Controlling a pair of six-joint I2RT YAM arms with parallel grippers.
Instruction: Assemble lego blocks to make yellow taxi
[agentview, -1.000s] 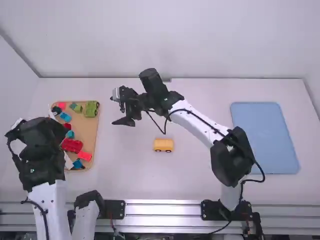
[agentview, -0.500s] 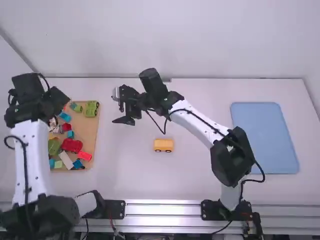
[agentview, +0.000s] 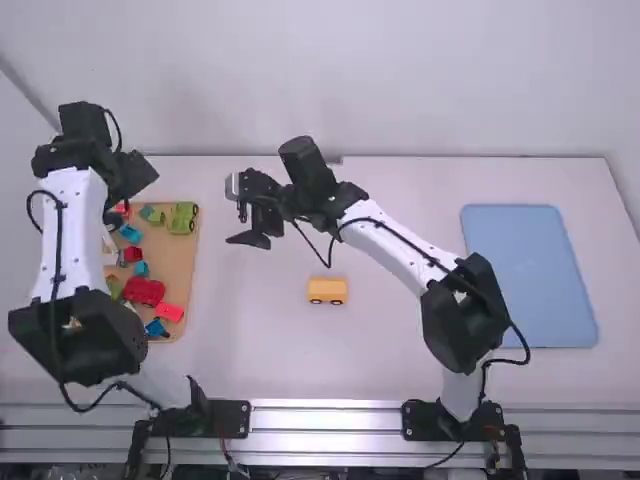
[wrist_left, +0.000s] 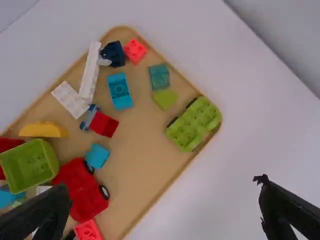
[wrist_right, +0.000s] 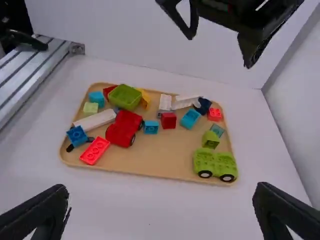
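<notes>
1. Left gripper (wrist_left: 162, 184): fingers spread, nothing between them, up above the tray (wrist_left: 172, 181).
2. Right gripper (wrist_right: 162, 190): fingers spread too, empty, over the middle of the desk (agentview: 400, 345).
3. Taxi start: yellow wheeled block (agentview: 327, 290) on the bare desk, upright, well apart from the tray. Bare on top, so likely the base to build on.
4. Step in hand, my guess: left arm picks the next piece from the tray. Best match by colour is the curved yellow block (wrist_left: 43, 129), by the tray's outer edge, just beside the green open block (wrist_left: 30, 165).
5. Line up over the yellow block before going down. Turn the wrist so the fingers close across its narrow width, not end to end.
6. Space is tight there: a finger could catch the green open block or nudge the red car (wrist_left: 81, 190). Narrow the spread a bit, go straight down.
7. Grip low but keep the underside free for pressing on. Curved shape may roll or slip if pinched off-centre.
8. Lift clear of neighbours before crossing. Right gripper could steady the wheeled block, since wheels may let it roll under pressing.
9. Match studs before pushing; press evenly.
</notes>
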